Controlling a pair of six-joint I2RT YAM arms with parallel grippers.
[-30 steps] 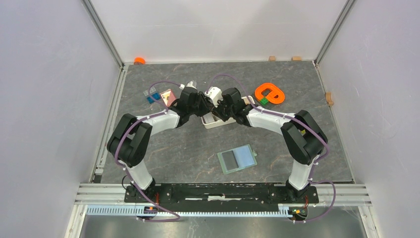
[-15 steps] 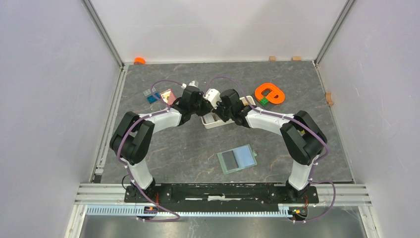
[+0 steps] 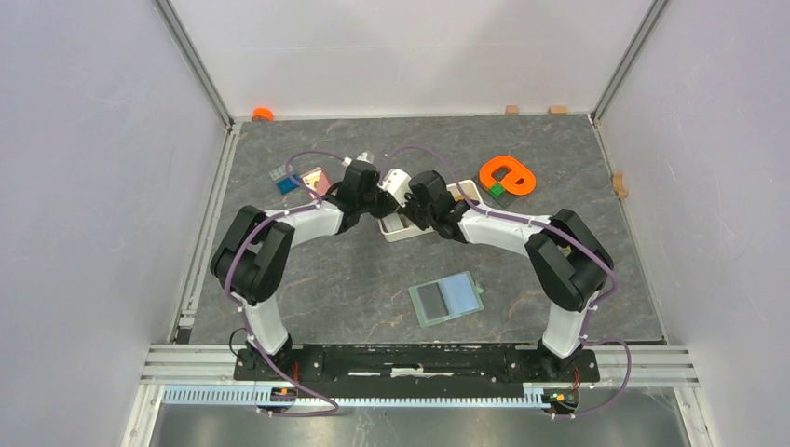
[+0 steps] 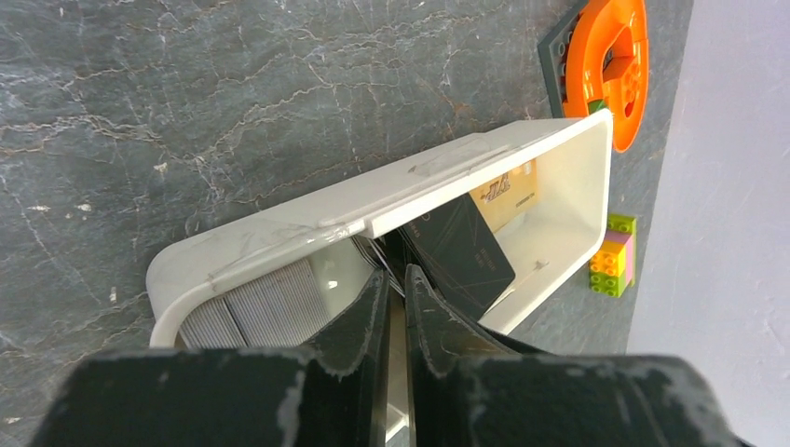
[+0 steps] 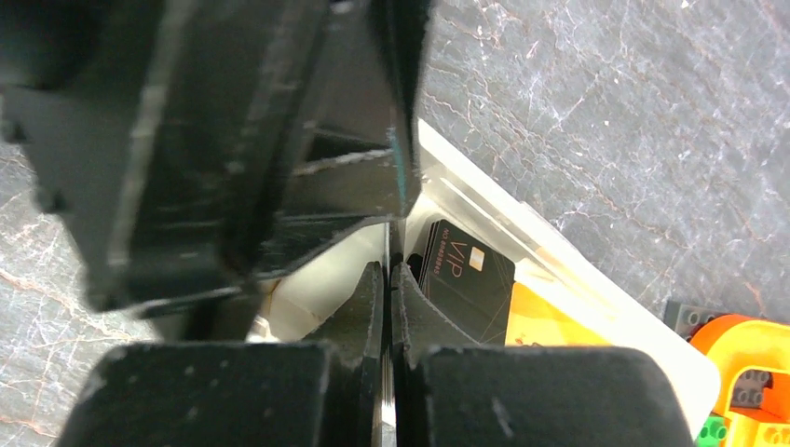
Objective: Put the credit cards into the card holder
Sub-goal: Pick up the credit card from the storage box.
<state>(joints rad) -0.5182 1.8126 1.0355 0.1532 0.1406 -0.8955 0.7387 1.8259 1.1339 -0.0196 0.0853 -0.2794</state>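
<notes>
The white tray (image 4: pixel 279 233) holds the credit cards: a black card (image 4: pixel 461 247) leans inside it and a tan one (image 4: pixel 512 191) lies behind. My left gripper (image 4: pixel 394 275) dips into the tray with its jaws almost together. Only a thin slit is left at a card's edge, and a grip does not show. My right gripper (image 5: pixel 388 267) is shut on a thin card seen edge-on, beside a black VIP card (image 5: pixel 466 279). The card holder (image 3: pixel 463 291) lies open nearer the bases, with a dark card (image 3: pixel 430 300) on its left half. Both grippers meet over the tray (image 3: pixel 399 233).
An orange ring toy (image 3: pixel 508 175) sits on a plate right of the tray, with a coloured brick stack (image 4: pixel 613 256) next to it. Small coloured blocks (image 3: pixel 298 179) lie to the left. An orange cap (image 3: pixel 263 114) and wooden blocks (image 3: pixel 511 109) line the back wall.
The left wrist has edged a little toward the back over the tray, the right one a little toward the front and left. The left jaws have narrowed. The card holder has not moved.
</notes>
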